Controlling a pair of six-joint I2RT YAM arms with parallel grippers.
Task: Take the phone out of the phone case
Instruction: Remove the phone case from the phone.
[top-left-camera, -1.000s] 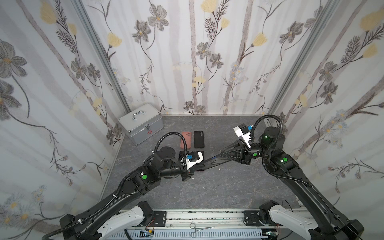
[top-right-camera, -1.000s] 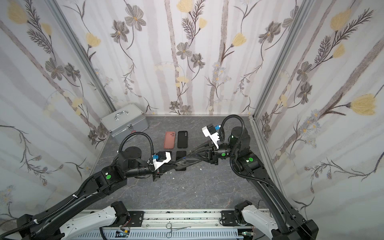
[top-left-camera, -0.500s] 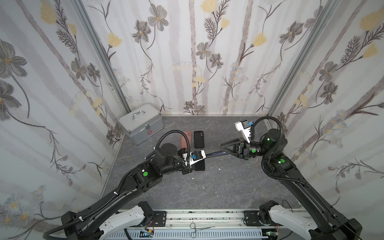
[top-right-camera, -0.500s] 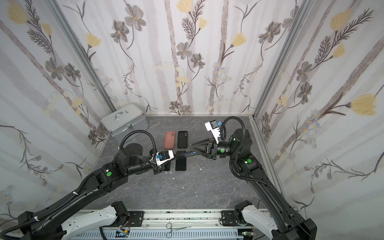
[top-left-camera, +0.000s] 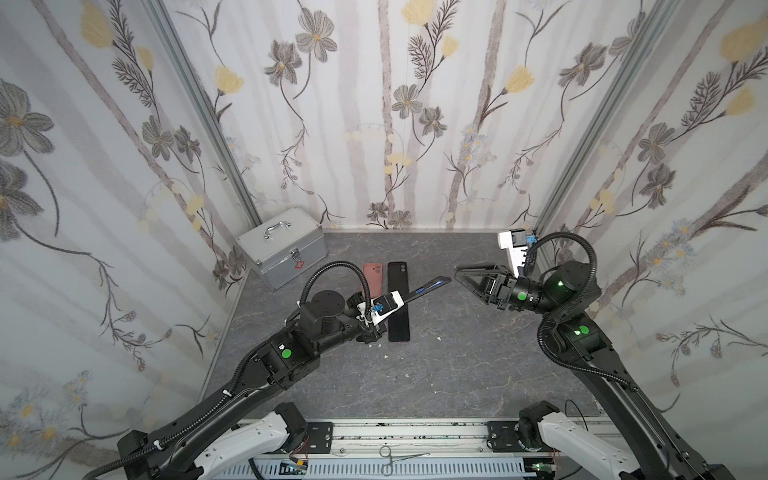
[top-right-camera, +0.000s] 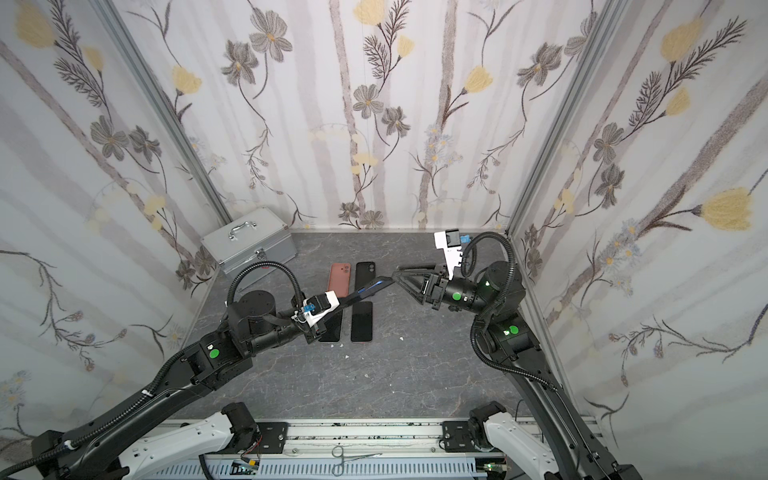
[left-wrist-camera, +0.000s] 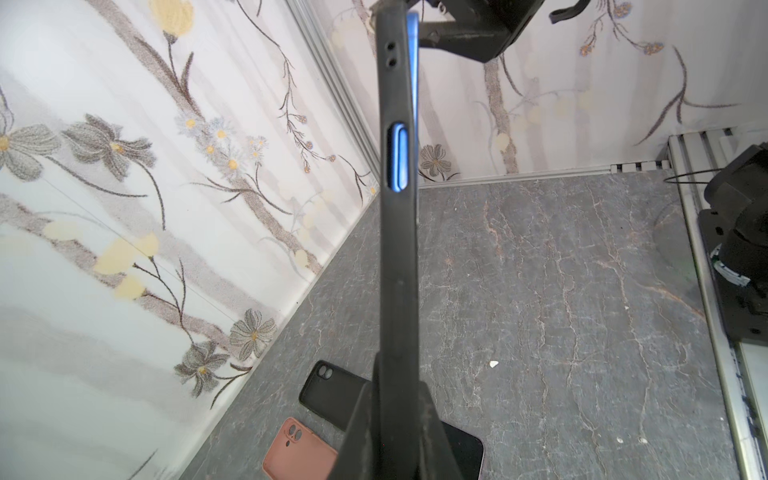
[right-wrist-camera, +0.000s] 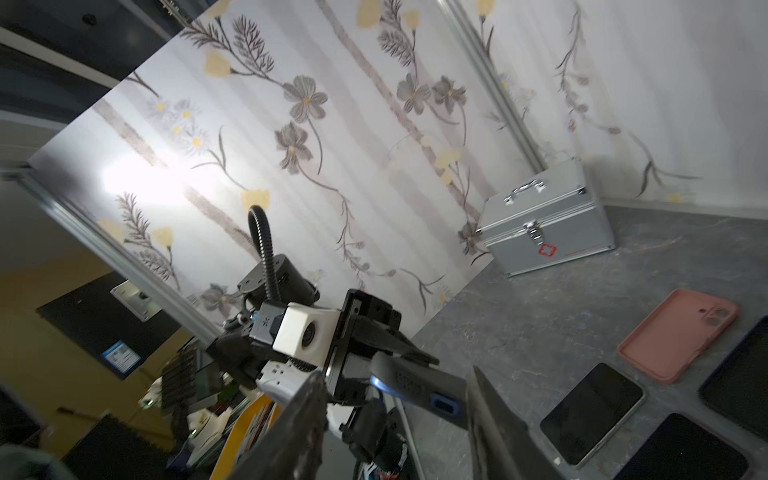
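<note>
Phone (top-left-camera: 430, 287) in case (left-wrist-camera: 397, 257), lifted off desk (top-left-camera: 457, 374) and tilted. Left gripper (left-wrist-camera: 397, 382) is clamped tight on its near end. Left wrist view only: case seen edge-on, blue phone rim showing beside it at the far end. Right wrist view only: right gripper (right-wrist-camera: 395, 374) jaws stand wide apart with the phone's far end between them, not clamped; can't tell if they touch it. Both top views put its tips just beside that end. Pink case (top-left-camera: 372, 278), empty case (top-left-camera: 397, 274) and box (top-left-camera: 282, 249) sit on desk behind.

Blue phone (left-wrist-camera: 398, 158) in black case (left-wrist-camera: 397, 270) — aloft, edge-on, slanted, end in left gripper (left-wrist-camera: 395, 415).
</note>
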